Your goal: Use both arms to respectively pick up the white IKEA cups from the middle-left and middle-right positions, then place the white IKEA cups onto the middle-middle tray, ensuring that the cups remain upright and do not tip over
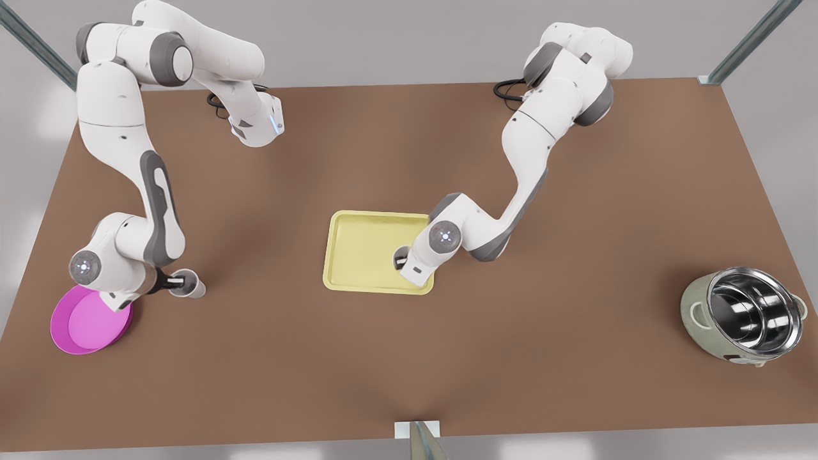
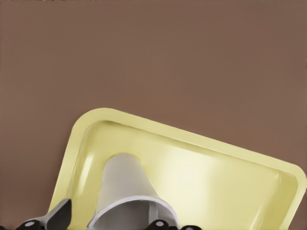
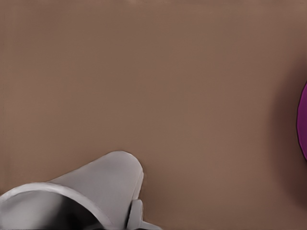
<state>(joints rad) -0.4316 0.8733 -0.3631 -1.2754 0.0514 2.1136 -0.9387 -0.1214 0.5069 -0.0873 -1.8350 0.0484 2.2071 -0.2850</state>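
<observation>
Counter [image 1: 409, 358] brown, grey walls around; pink dish [image 1: 89, 322] and steel-lined pot [image 1: 744, 316] at opposite ends. Left jaws [image 1: 401, 260] open at a white cup [image 2: 125, 187] upright in the yellow tray [image 1: 358, 249]. Right jaws [image 1: 174, 281] clamp the other cup [image 1: 190, 284] above bare counter beside the dish.

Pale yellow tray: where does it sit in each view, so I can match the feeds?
Front view: the pale yellow rectangular tray lies mid-table, under the arm on the front view's right.
Left wrist view: the tray lies beneath the white tapered cup.
Right wrist view: not in it.
Shared landmark: the brown table.
</observation>
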